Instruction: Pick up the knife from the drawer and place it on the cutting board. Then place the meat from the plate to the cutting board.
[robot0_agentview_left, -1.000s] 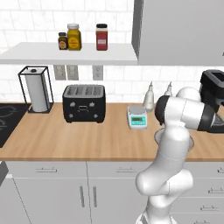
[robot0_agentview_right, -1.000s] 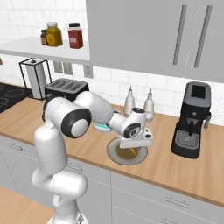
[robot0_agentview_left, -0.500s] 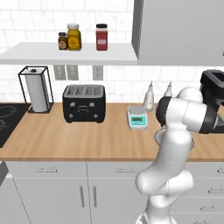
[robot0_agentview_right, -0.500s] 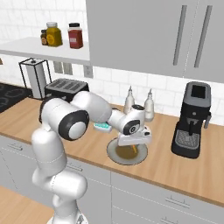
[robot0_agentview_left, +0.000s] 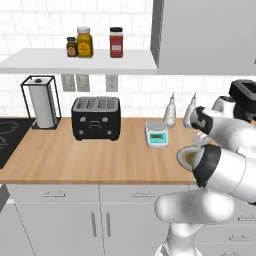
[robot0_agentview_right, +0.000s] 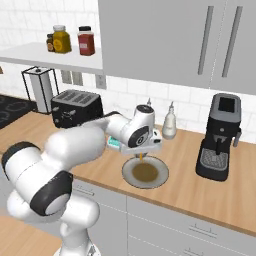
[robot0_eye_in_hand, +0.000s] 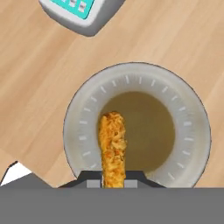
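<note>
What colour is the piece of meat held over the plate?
Golden orange, like breaded crust; the meat shows best in the hand view.

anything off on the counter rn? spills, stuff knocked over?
Nothing stands out. The pincer is shut on the breaded meat strip over the plate; scale, toaster and coffee machine sit upright.

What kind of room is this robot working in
A home-style kitchen, rendered rather than real. A black toaster and a paper towel holder stand on a wooden counter under white tile, with a coffee machine further along and spice jars on a shelf.
</note>
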